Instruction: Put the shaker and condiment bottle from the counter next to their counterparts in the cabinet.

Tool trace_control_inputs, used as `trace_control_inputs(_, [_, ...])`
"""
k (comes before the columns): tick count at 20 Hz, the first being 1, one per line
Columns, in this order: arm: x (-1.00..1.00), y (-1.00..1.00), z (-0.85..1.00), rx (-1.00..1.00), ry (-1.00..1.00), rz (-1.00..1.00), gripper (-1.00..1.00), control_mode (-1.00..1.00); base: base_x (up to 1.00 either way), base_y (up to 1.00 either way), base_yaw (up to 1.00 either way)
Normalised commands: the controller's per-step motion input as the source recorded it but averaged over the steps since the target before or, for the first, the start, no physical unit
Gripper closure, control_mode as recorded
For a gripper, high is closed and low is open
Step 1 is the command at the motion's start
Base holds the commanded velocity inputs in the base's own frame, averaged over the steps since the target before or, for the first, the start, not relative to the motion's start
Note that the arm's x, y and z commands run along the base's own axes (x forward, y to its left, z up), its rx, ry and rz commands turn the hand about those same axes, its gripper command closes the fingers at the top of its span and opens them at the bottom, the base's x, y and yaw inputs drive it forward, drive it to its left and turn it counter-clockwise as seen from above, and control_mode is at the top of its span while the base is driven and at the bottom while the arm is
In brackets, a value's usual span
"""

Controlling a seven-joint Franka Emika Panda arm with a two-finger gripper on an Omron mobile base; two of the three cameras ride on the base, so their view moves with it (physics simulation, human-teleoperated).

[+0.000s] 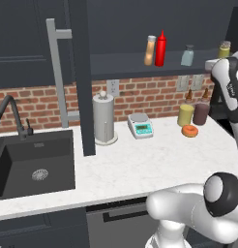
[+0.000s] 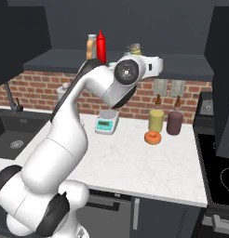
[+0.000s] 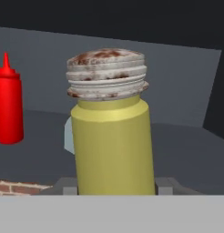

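**Currently: shaker in hand, up at the cabinet shelf**

Hand (image 3: 116, 193) is closed on the shaker (image 3: 113, 136): yellow-green body between the two fingers (image 3: 63, 185), speckled brownish cap on top, roughly upright with a slight lean in the hand view. In the left base view the shaker (image 1: 224, 49) sits at the end of the raised arm, level with the cabinet (image 1: 140, 29) shelf, right of the pale blue-grey shaker (image 1: 187, 55). Right base view shows the same: shaker top (image 2: 134, 48) pokes up just behind the wrist, right of the bottles. Can't tell whether its base touches the shelf.

Shelf contents, left to right in the left base view:
- condiment bottle (image 1: 150, 50), orange-tan, already on the shelf
- red squeeze bottle (image 1: 161, 48) touching or just beside it
- blue-grey shaker, apart from the bottles

Hand view: red bottle (image 3: 7, 107) at left; a pale patch just behind the held shaker's left edge is likely the blue-grey shaker (image 3: 68, 136), mostly hidden.

Cabinet door (image 1: 80, 72) stands open, edge-on, with the grey bar handle (image 1: 58, 72) facing left.

Tabletop (image 1: 140, 164): paper towel roll (image 1: 104, 118), small scale (image 1: 141, 125), yellow canister (image 1: 185, 115), dark canister (image 1: 201, 114), donut (image 1: 189, 131) just in front of those two. Black sink (image 1: 34, 164) at left.
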Motion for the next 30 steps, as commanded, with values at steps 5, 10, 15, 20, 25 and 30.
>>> trace_control_inputs(5, [0.47,0.0,-0.04,0.03,0.0,0.16,1.0,-1.0,0.0,0.0,0.0])
trace_control_inputs(10, [0.12,0.0,-0.03,0.0,0.0,0.09,1.0,-1.0,0.0,0.0,0.0])
trace_control_inputs(15, [0.21,0.0,-0.1,0.02,0.06,0.05,1.0,-1.0,0.0,0.0,0.0])
trace_control_inputs(20, [0.19,0.0,0.0,0.01,0.1,0.05,1.0,-1.0,0.0,0.0,0.0])
trace_control_inputs(25, [0.11,0.0,0.0,0.0,0.13,0.05,1.0,-1.0,0.0,0.0,0.0])
trace_control_inputs(30, [0.0,0.0,-0.09,0.0,0.02,0.06,1.0,-1.0,0.0,0.0,0.0])
